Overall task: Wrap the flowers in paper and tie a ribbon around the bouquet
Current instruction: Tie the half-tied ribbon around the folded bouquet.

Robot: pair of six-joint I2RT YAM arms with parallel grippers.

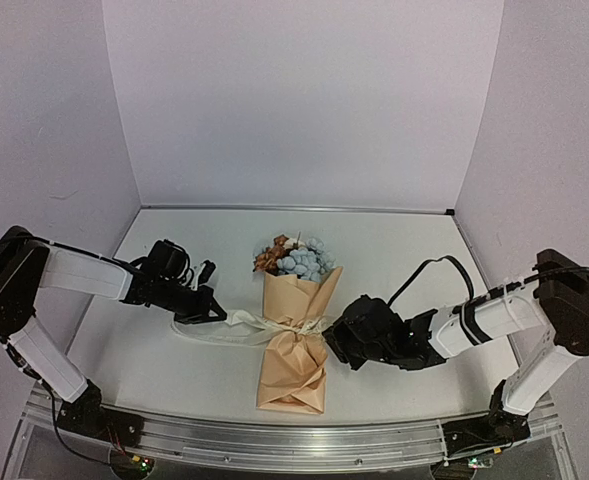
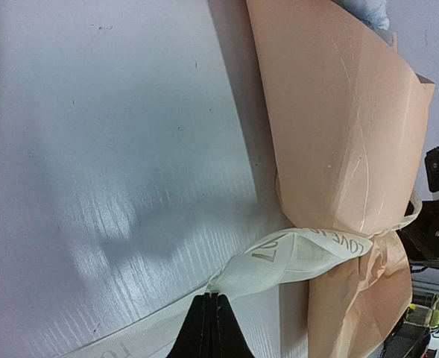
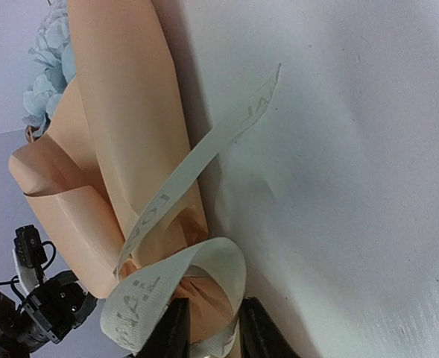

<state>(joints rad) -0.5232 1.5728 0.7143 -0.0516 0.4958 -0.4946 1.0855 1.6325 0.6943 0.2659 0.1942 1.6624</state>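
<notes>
Right hand (image 3: 208, 328) sits narrow around the ribbon (image 3: 159, 287) loop; pinching or not, I cannot tell. Left hand (image 2: 215, 302) clamps its other tail. Ribbon looks floppy: grip near the waist. Light, crushable bouquet (image 1: 296, 330) lies on the counter (image 1: 404, 260).

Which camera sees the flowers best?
The top camera: the flowers show whole, blue and brown blooms poking out of the paper. The right wrist view catches only some blue blooms at its edge; the left wrist view shows just a blue sliver at the top.

Bouquet (image 1: 294, 335) on table (image 1: 399, 250), ribbon (image 1: 246, 321) around it — left hand (image 1: 217, 315) at left, right hand (image 1: 332, 338) at right.
</notes>
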